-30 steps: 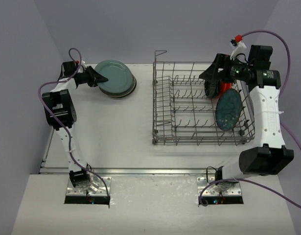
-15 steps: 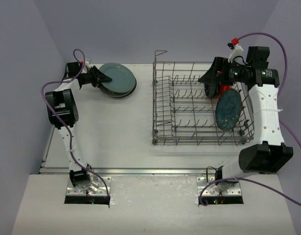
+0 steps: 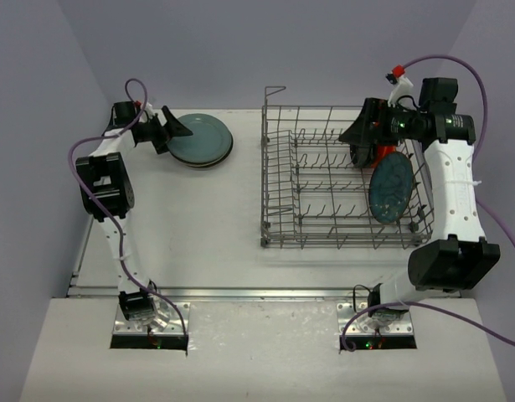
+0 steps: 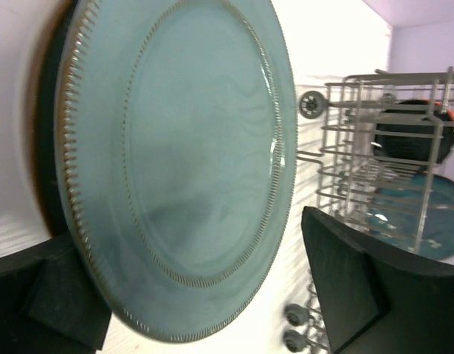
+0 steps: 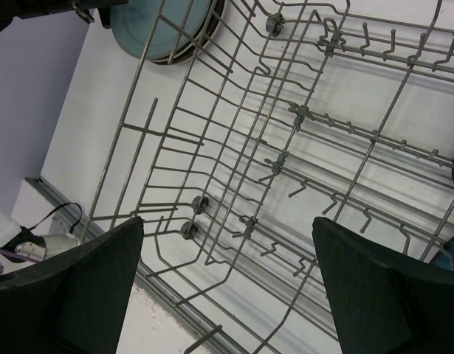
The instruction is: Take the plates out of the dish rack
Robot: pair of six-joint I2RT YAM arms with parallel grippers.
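A large teal plate (image 3: 198,138) lies flat on a darker plate at the table's far left. My left gripper (image 3: 174,132) stands open at its left rim, gripping nothing. In the left wrist view that teal plate (image 4: 182,155) fills the frame, its rim between the spread fingers (image 4: 352,295). The dish rack (image 3: 341,244) stands on the right. It holds a dark teal patterned plate (image 3: 391,186), an orange-red plate (image 3: 383,152) and a black plate (image 3: 361,153) on edge at its right end. My right gripper (image 3: 363,132) hangs open above the black plate. It looks down on bare rack wires (image 5: 286,147).
A raised wire loop (image 3: 275,90) stands at the rack's far left corner. A metal rail (image 3: 240,294) runs along the table's near edge. Walls close in on the left and back. Purple cables arc off both arms.
My left gripper has opened and let go of the teal plate, which now rests on the stack. The gripper has stayed almost in place. The right arm has barely moved.
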